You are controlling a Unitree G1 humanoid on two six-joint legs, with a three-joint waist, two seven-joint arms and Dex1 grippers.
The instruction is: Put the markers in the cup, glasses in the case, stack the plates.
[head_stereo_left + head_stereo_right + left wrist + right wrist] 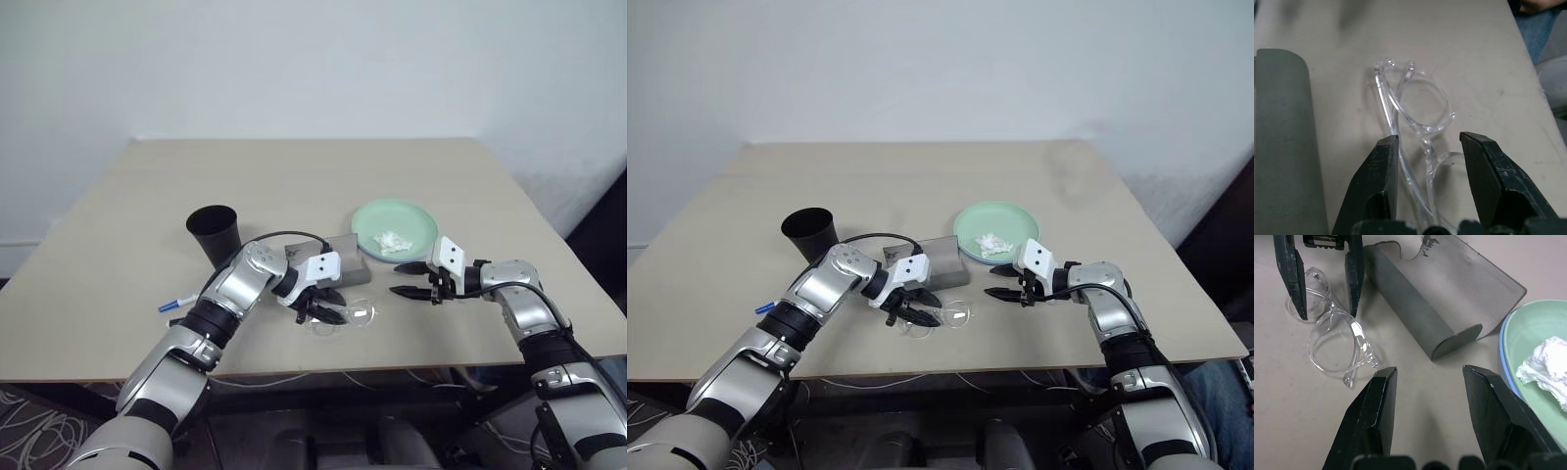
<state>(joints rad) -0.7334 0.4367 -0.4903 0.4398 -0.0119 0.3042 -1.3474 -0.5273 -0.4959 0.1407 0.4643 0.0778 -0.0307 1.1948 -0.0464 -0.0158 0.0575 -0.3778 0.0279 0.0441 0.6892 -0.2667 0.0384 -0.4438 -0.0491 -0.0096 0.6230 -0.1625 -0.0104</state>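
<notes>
The clear glasses [1339, 345] lie folded on the table in front of the grey case [1440, 298], whose lid stands open. My left gripper [1427, 139] reaches down over the glasses, open, one finger on each side of the frame. My right gripper [397, 279] hovers open and empty just right of the case, beside the plates. The mint green plate [394, 227] rests on the light blue plate [1506, 362], of which just the rim peeks out. The black cup [214, 230] stands upright to the left of the case. The marker [179, 303] lies near the front left, partly hidden by my left arm.
A crumpled white scrap [395, 242] lies in the green plate. The table's front edge [323, 370] runs close below both grippers. A black cable loops over my left wrist above the case.
</notes>
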